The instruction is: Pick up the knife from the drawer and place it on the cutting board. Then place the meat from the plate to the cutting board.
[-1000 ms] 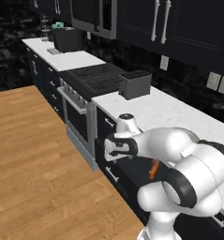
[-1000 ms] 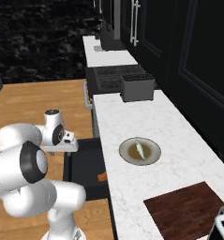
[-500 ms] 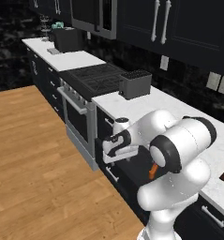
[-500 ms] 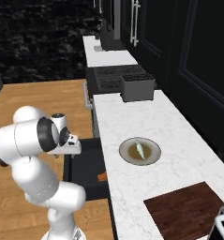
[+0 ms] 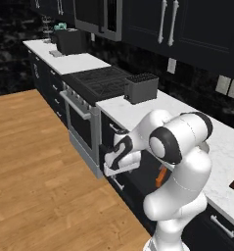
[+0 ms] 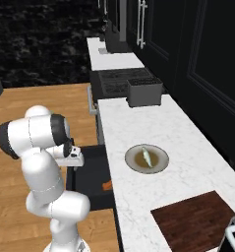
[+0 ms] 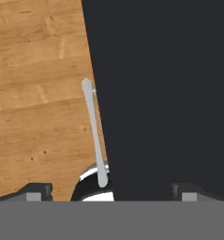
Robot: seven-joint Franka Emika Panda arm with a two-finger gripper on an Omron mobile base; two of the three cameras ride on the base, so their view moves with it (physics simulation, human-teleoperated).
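Black kitchen cabinets frame us as our two-finger gripper [image 7: 108, 192], fingers spread wide, is at the front of the wide shallow black drawer [image 6: 92, 174], by its silver handle.

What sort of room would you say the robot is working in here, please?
A home-style kitchen, rendered: a stove set into a white marble counter, black upper cabinets, and a plate beside a cutting board.

We are in a home kitchen — a long white marble counter [image 6: 153, 128] over black cabinets, a black stove with silver oven door [image 5: 89, 93] far along, wooden plank floor [image 5: 35, 166] beside.
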